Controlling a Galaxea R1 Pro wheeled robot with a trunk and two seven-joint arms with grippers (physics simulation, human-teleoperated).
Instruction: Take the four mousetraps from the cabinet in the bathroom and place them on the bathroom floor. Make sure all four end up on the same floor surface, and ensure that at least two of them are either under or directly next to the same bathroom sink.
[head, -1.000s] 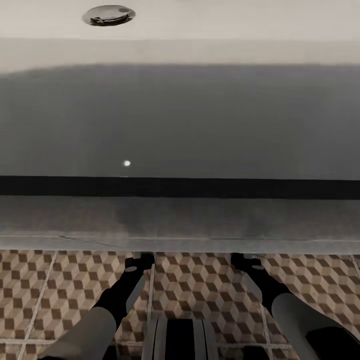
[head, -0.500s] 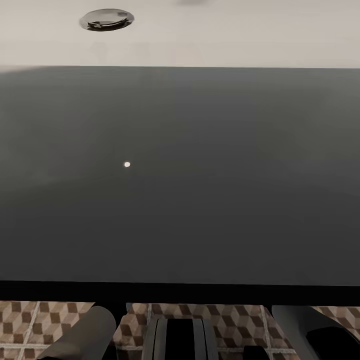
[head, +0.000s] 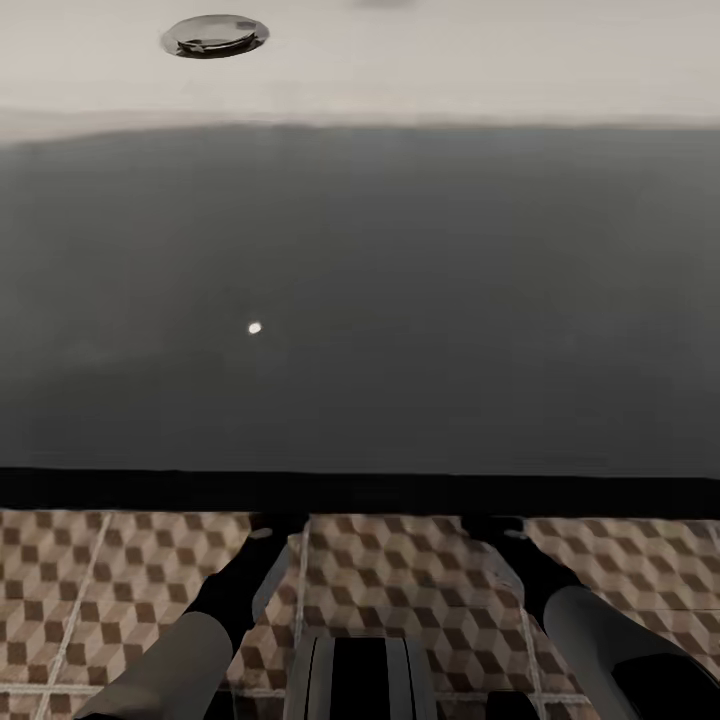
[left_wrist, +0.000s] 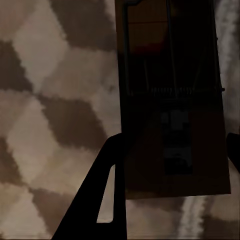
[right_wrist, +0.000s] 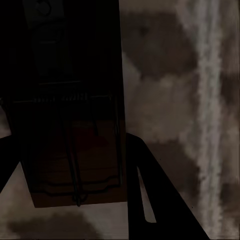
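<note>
Lifted slightly, the head view is again showing both arms. A mousetrap (left_wrist: 172, 100) is being gripped by each end effector (left_wrist: 172, 150) above the bathroom floor (head: 400, 570); an early release risks scattering.

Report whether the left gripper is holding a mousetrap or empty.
Holding one. In the left wrist view the mousetrap sits between the left gripper fingers, over the bathroom floor.

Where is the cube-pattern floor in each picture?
Head view: the bathroom floor runs across the bottom, below the dark edge.
Left wrist view: it lies behind a mousetrap.
Right wrist view: it lies behind another mousetrap.
Shared landmark: the pale grout lines.
</note>
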